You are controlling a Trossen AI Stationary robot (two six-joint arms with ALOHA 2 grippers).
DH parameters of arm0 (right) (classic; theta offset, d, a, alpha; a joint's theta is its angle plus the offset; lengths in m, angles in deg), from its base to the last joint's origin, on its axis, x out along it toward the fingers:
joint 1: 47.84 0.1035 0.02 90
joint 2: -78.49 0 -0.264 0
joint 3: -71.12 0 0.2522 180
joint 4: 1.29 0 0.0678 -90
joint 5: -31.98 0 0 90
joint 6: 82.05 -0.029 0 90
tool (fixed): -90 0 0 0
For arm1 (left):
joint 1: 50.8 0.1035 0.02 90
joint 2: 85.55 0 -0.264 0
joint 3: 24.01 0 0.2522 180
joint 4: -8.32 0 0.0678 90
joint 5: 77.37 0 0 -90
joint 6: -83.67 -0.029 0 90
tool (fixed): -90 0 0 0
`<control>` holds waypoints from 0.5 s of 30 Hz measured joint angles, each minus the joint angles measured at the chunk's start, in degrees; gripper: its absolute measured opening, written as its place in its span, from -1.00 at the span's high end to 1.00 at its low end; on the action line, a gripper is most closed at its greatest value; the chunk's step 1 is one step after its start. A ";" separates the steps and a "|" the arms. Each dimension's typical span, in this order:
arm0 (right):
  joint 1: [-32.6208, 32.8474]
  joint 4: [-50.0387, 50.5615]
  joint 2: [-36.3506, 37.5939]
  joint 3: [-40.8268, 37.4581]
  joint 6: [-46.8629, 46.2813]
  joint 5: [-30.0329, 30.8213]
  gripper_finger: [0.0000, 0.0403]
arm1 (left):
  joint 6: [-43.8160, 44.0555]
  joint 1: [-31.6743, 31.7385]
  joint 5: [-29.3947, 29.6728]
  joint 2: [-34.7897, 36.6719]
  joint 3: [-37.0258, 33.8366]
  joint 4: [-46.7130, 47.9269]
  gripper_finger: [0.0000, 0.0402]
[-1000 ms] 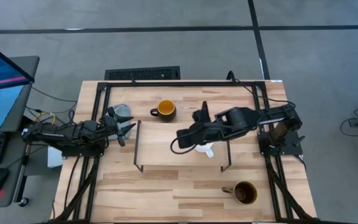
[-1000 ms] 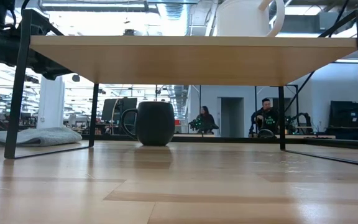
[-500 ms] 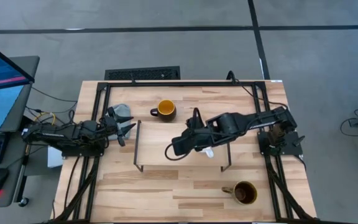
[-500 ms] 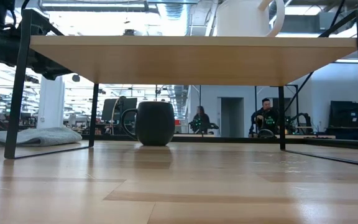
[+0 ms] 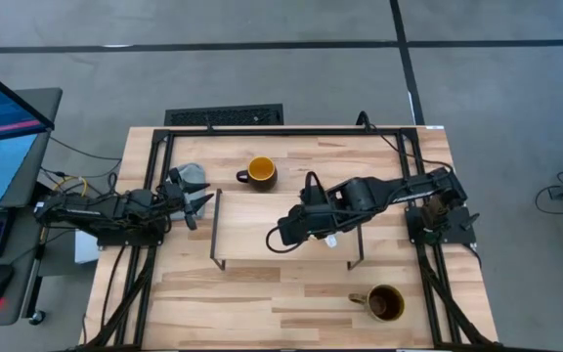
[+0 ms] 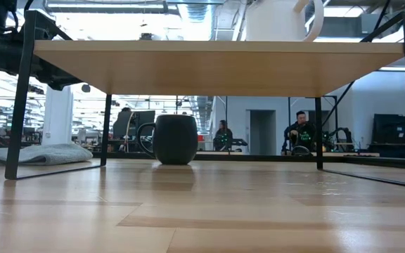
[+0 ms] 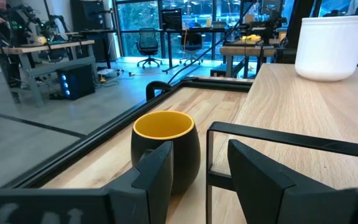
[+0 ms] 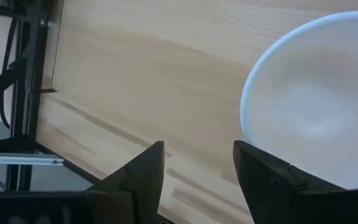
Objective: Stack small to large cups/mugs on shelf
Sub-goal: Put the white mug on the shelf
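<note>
The small white mug [image 5: 329,238] stands upright on the right part of the light-wood shelf [image 5: 252,230]; it also shows in the low view [image 6: 276,20] and the left wrist view [image 7: 333,42]. My right gripper [image 5: 291,230] hovers open above the shelf, just left of the white mug [image 8: 316,99], touching nothing. The dark mug with yellow inside [image 5: 260,173] stands on the table behind the shelf. The olive-brown mug [image 5: 387,303] stands near the front right. My left gripper [image 5: 199,203] is open and empty at the shelf's left end, facing the dark mug [image 7: 166,146].
A grey cloth [image 5: 189,177] lies on the table by my left gripper and shows in the low view [image 6: 37,153]. The shelf's black wire legs [image 6: 20,105] stand at both ends. People sit in the room beyond the table [image 6: 299,133].
My right gripper has gone over the shelf toward the table's near edge and a little left, then slightly back right. The white mug has stayed standing on the shelf.
</note>
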 joint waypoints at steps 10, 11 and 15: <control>-0.96 -0.82 0.00 0.00 1.78 1.73 -0.06 | 0.01 0.01 0.00 0.00 0.00 0.00 0.27; -1.18 -1.05 0.00 0.00 2.10 1.70 -0.06 | 0.01 0.01 -0.01 0.00 0.00 0.00 0.27; -2.21 -1.31 0.00 0.00 3.08 1.57 -0.06 | 0.01 0.00 -0.01 0.00 0.00 0.00 0.27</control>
